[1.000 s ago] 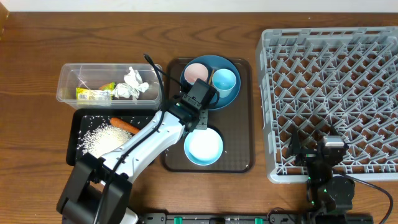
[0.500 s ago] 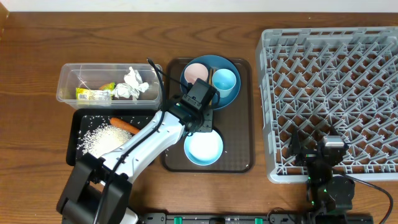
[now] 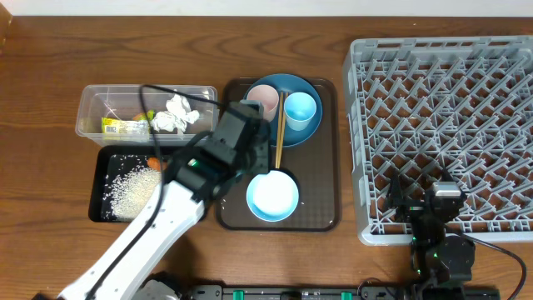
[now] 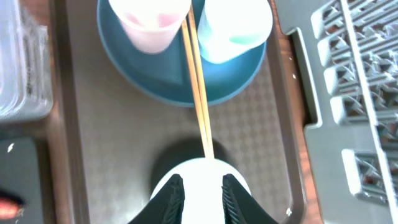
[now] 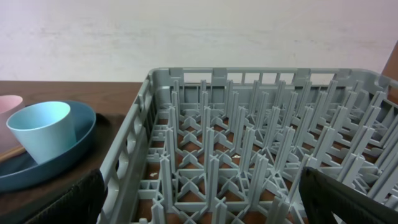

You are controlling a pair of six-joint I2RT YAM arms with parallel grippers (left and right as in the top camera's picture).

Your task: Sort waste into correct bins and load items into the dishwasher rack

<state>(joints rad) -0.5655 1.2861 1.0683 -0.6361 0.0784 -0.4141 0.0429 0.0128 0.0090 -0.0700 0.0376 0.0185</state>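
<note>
Two wooden chopsticks (image 3: 279,133) (image 4: 199,106) lie between the pink cup (image 3: 265,98) and the light blue cup (image 3: 301,108) on the dark blue plate (image 3: 301,136). Their near ends reach the white-inside bowl (image 3: 273,196). My left gripper (image 4: 202,183) hovers over that bowl's far rim, jaws a little apart, nothing between them. Tissue (image 3: 175,112) and wrapper (image 3: 125,127) lie in the clear container (image 3: 92,117). Rice (image 3: 125,190) and a partly hidden carrot (image 3: 154,164) lie in the black tray (image 3: 98,179). My right gripper (image 5: 199,199) stands wide open over the grey rack's (image 3: 450,125) near edge.
Plate, cups and bowl all sit on the dark brown serving tray (image 3: 321,192), between the bins and the rack. My left arm (image 3: 200,167) crosses above the black tray and the brown tray's left edge. Bare wooden table (image 3: 50,67) surrounds everything.
My left arm has risen and drawn back toward the left, away from the plate. The chopsticks now lie uncovered, and the left jaws have parted slightly. The right arm has not moved.
</note>
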